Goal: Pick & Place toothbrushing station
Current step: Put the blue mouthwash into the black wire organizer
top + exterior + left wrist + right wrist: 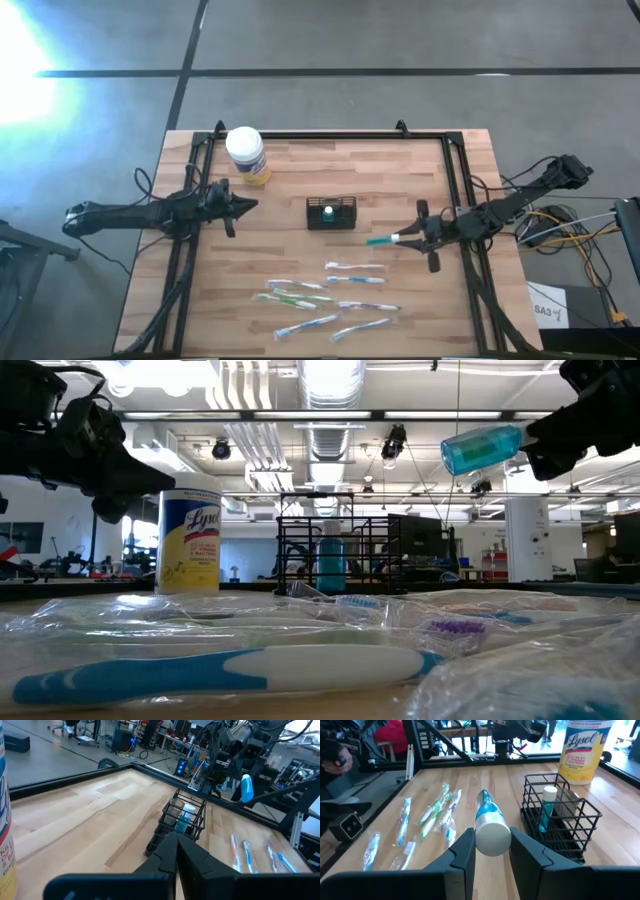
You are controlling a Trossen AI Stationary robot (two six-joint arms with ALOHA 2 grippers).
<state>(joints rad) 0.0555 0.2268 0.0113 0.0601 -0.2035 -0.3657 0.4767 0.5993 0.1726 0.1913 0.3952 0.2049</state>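
Wire caddy (332, 213) mid-table, one small bottle inside. Right gripper (486, 851) clamps a mouthwash bottle (488, 822) by its cap end, just beside the caddy. Bottle likely light, slick, firm. Left gripper (243, 207) closed, empty, waiting beside the jar (246, 153).

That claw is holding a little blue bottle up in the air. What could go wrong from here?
The right gripper pinches the mouthwash bottle only near its white cap, so it might slip or tilt. The black wire caddy already holds one bottle, so the new one could snag a wire or nudge the light caddy.
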